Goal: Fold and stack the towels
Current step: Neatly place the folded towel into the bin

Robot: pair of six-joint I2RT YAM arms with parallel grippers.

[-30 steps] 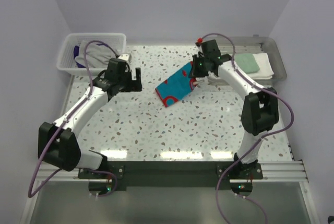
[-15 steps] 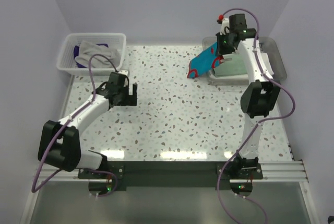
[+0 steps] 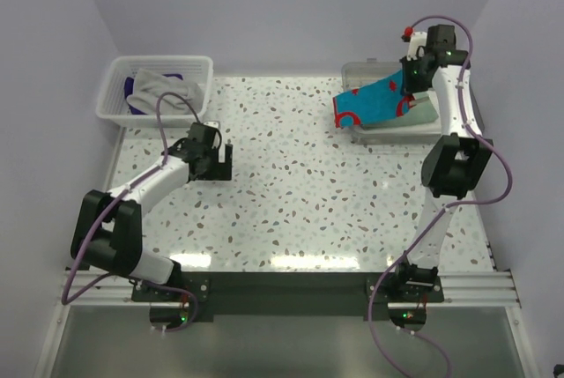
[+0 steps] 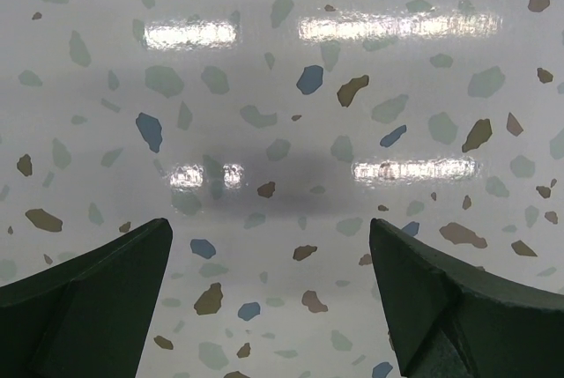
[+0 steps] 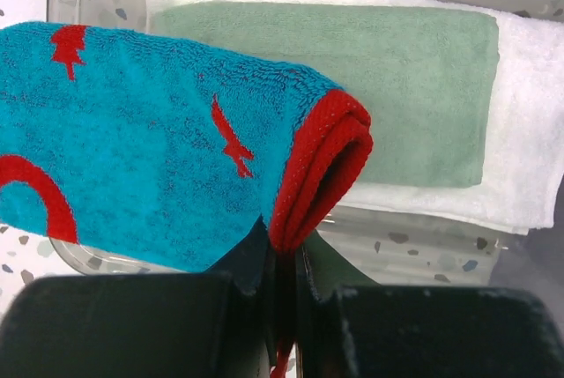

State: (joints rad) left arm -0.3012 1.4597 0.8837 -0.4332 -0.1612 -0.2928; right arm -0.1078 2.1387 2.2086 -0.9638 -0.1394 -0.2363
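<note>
I have the right gripper (image 5: 282,259) clamped on the turquoise-and-red towel (image 5: 150,149), which hangs over the clear tray (image 3: 357,70), where the mint towel (image 5: 352,78) lies on the white towel (image 5: 529,149). The left gripper (image 4: 269,233) gapes above the speckled table (image 4: 282,87). The basket (image 3: 113,89) holds the grey towel (image 3: 163,85) and the purple towel (image 3: 137,101).

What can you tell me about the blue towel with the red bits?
The blue towel is soft, fluffy terry cloth, turquoise with red shapes and a red hem. It is folded, so the red edge shows doubled layers. The right gripper pinches that red edge, jaws shut on it, holding the towel over the clear tray, above the green towel and the white towel. Whether it touches them I cannot tell.
</note>
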